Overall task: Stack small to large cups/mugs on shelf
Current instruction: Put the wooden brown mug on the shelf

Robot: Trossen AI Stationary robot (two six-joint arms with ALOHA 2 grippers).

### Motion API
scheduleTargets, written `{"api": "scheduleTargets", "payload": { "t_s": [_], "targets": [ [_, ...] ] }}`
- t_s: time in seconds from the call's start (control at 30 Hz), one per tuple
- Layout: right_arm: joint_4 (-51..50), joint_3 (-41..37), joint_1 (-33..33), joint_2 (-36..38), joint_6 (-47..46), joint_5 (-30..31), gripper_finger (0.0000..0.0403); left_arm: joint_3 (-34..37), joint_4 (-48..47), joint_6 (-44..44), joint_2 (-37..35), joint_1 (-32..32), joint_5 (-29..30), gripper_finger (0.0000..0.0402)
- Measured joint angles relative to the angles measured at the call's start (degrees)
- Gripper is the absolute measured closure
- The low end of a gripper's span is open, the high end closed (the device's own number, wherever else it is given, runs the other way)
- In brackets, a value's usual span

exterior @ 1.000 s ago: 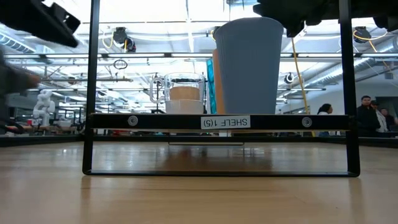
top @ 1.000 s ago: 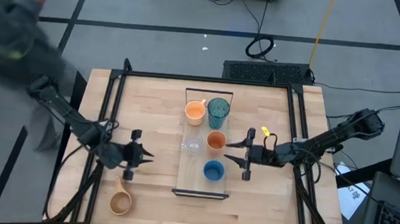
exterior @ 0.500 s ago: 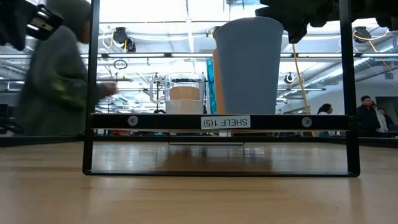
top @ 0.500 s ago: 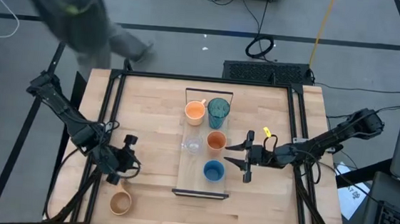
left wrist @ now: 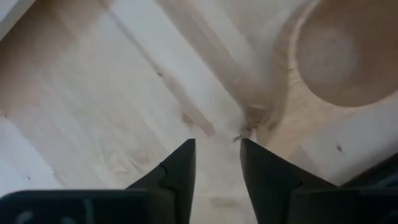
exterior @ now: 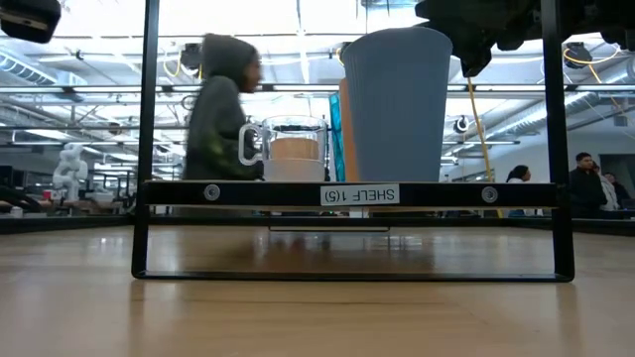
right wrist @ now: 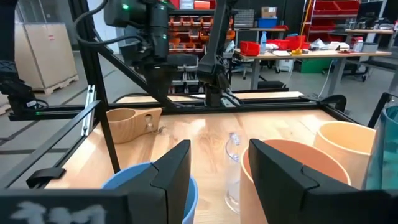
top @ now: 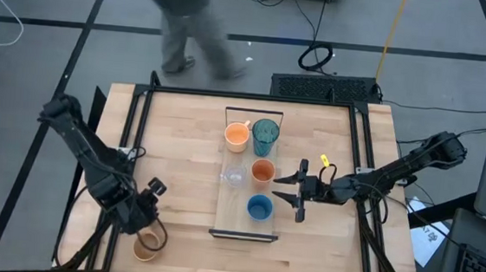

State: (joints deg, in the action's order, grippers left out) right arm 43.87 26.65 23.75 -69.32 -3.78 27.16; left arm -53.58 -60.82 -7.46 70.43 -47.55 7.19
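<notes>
Wooden mug (top: pixel 146 247) off shelf (top: pixel 244 225), near table's front-left edge. Rigid, light (smooth rim may slip); grip handle (left wrist: pixel 245 106). Left gripper (left wrist: pixel 217 163) above it, fingers spread, empty. Right gripper (top: pixel 284 187) idle beside shelf, parted.

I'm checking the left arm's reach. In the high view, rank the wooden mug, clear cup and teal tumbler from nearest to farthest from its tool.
1. Wooden mug, directly below the left tool, off the shelf.
2. Clear cup, shelf's left side, midway.
3. Teal tumbler, shelf's far end.
</notes>
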Motion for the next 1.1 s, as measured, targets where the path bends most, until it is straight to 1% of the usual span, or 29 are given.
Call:
{"api": "scheduleTargets", "payload": {
  "t_s": [0.07,0.23,0.4,0.53,0.87,1.1],
  "targets": [
    [-0.1,0.0,0.0,0.0,0.4,0.0,0.0251,-0.9,-0.4,0.5,1.3,-0.7,-0.6,0.0255],
    [-0.1,0.0,0.0,0.0,1.7,0.0,0.0251,-1.2,-0.7,0.4,3.8,-2.0,-4.5,0.0208],
    [0.0,0.0,0.0,0.0,2.9,0.0,0.0251,-1.2,-0.7,-1.3,6.6,-3.2,-9.3,0.0179],
    [0.0,0.0,0.0,0.0,2.9,0.0,0.0251,-1.2,-0.7,-0.9,8.6,-4.8,-10.2,0.0174],
    [0.0,0.0,0.0,0.0,2.9,0.0,0.0251,-1.2,-0.5,2.6,11.9,-7.7,-5.6,0.0174],
    [0.0,0.0,0.0,0.0,2.9,0.0,0.0251,-0.3,-0.6,3.2,12.9,-8.1,-5.1,0.0174]
  ]
}}
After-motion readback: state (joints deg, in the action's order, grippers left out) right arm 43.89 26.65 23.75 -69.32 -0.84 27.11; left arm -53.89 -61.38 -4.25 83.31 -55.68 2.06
